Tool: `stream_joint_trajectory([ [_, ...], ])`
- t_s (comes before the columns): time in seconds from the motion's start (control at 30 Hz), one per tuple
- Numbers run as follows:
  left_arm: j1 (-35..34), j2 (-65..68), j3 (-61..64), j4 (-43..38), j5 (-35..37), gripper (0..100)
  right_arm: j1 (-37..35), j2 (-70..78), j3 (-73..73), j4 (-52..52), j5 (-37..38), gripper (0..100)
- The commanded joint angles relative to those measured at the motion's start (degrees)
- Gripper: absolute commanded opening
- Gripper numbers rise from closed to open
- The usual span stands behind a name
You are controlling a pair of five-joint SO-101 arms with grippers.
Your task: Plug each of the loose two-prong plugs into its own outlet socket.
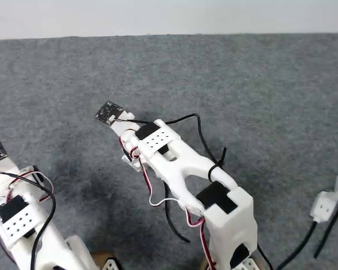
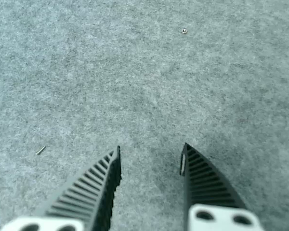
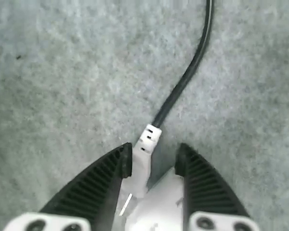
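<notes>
grey felt table [image 1: 259, 84] running back to a pale wall [image 1: 169, 17], and at the high view's right edge a couple of white connectors [image 1: 325, 207] lie on black leads. left gripper [image 2: 151, 148] hangs wide apart over bare felt, holding nothing (a tiny screw [image 2: 184, 31] lies well ahead of it). right gripper [image 3: 153, 153] is part open around a white plug [image 3: 147, 138], its body loose between the ribbed fingers [image 3: 106, 178], black cord [image 3: 192, 67] trailing away across the felt.
</notes>
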Motion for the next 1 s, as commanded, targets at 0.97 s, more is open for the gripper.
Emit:
stream_joint_trajectory([
  [0.97,7.9,-0.7,0.0,-1.2,-3.2,19,3.8,3.6,-30.9,30.9,-5.5,0.9],
])
